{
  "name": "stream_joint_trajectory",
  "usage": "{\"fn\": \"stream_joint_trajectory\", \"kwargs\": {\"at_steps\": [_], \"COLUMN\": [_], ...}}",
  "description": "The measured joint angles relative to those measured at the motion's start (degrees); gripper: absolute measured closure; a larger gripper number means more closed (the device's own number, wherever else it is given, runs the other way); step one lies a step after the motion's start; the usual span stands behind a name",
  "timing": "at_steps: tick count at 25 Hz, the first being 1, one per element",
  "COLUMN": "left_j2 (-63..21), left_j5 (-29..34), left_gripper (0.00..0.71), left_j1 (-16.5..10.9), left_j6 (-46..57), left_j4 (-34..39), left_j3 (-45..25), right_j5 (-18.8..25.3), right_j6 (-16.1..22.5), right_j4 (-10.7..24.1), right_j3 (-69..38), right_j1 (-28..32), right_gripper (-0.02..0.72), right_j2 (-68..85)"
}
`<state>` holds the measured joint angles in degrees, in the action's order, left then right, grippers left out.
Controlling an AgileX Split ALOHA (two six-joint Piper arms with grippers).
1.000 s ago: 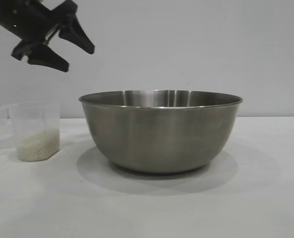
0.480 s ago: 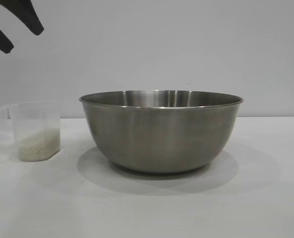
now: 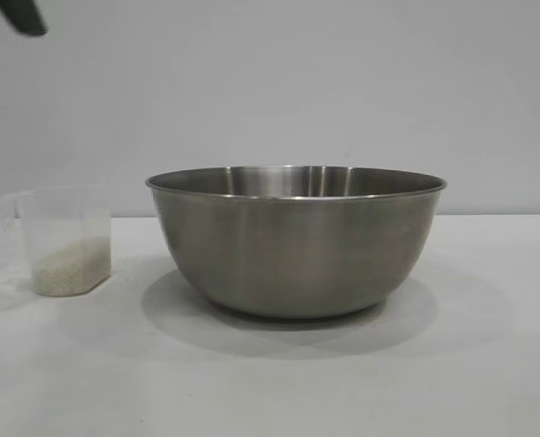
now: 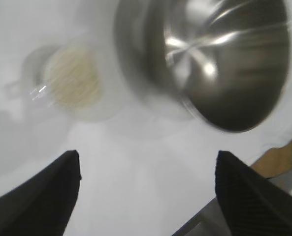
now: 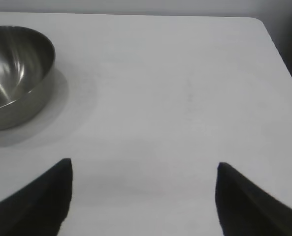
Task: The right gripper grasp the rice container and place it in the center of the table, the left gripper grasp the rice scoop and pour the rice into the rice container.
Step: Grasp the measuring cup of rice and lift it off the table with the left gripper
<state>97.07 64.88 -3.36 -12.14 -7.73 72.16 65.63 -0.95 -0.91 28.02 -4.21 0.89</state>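
Note:
The rice container (image 3: 295, 241), a large steel bowl, stands empty in the middle of the white table (image 3: 270, 382); it also shows in the left wrist view (image 4: 219, 59) and the right wrist view (image 5: 15, 69). The rice scoop (image 3: 62, 239), a clear cup with a side handle, stands upright to the bowl's left with rice (image 3: 69, 267) in its bottom; it shows from above in the left wrist view (image 4: 72, 78). My left gripper (image 4: 148, 164) is open and empty, high above the table; only a fingertip (image 3: 22, 15) shows at the exterior view's top left. My right gripper (image 5: 145, 172) is open and empty over bare table, away from the bowl.
The table's edge and a brown floor patch (image 4: 283, 157) show in the left wrist view. The table's rounded far corner (image 5: 259, 24) shows in the right wrist view. A plain grey wall (image 3: 342, 82) stands behind the table.
My left gripper has risen up and to the left, nearly leaving the exterior view. The bowl and the scoop have not moved.

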Motion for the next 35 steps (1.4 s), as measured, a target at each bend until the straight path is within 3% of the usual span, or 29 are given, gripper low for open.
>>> {"fn": "stream_joint_trajectory", "kwargs": {"at_steps": [10,20,25,29,35], "left_j2": [0.00,0.00,0.00,0.00,0.00], "left_j5": [-23.03,-42.45,-53.34,-58.79,-60.73], "left_gripper": [0.184,0.184,0.184,0.184,0.184], "left_j1": [0.00,0.00,2.60,4.70,6.33], "left_j6": [1.31,-8.76,-13.37,-13.85,-13.95], "left_j4": [-0.69,-7.28,-8.21,-8.54,-9.63], "left_j3": [0.00,0.00,0.00,0.00,-0.25], "right_j5": [0.00,-0.10,-0.10,-0.10,-0.10], "right_j6": [0.00,0.00,0.00,0.00,0.00], "right_j4": [0.00,0.00,0.00,0.00,0.00], "right_j3": [0.00,0.00,0.00,0.00,0.00], "right_j1": [0.00,0.00,0.00,0.00,0.00], "right_gripper": [0.167,0.167,0.167,0.167,0.167], "right_j2": [0.00,0.00,0.00,0.00,0.00]}}
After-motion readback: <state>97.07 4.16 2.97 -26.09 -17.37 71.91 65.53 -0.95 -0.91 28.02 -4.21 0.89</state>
